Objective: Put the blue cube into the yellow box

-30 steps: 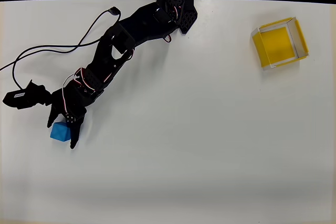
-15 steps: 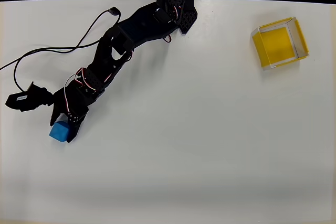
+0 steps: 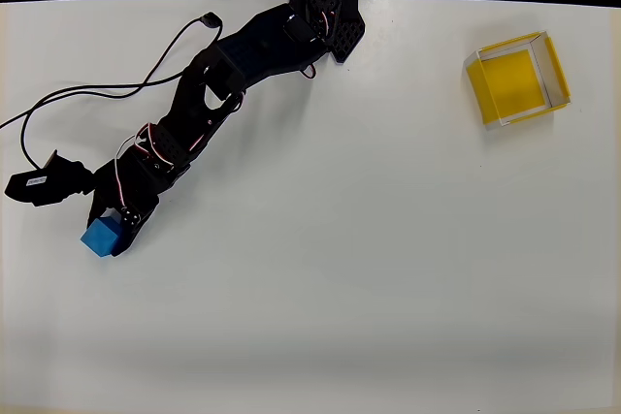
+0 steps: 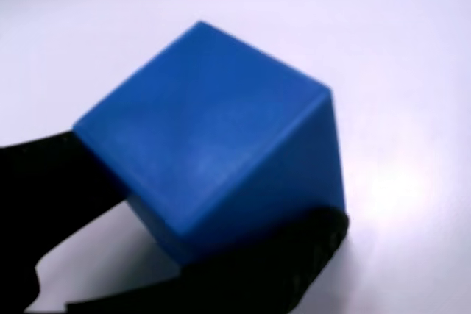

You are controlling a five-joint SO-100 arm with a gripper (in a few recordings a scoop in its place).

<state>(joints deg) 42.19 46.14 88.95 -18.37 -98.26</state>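
In the overhead view the blue cube sits at the far left of the white table, held between the black fingers of my gripper, which is shut on it. Seen from the wrist, the cube looms large and tilted, with one dark finger against its left side and the other under its lower right corner. Whether it rests on the table or is just off it, I cannot tell. The yellow box, with pale thin walls, stands far off at the table's upper right, with nothing inside.
My black arm runs diagonally from its base at the table's far edge down to the left. A black cable loops across the upper left. A wide stretch of white table lies between the cube and the box.
The fingers, open around the cube a second ago, have shut on it. The cube and gripper have shifted slightly to the left and up in the overhead view.
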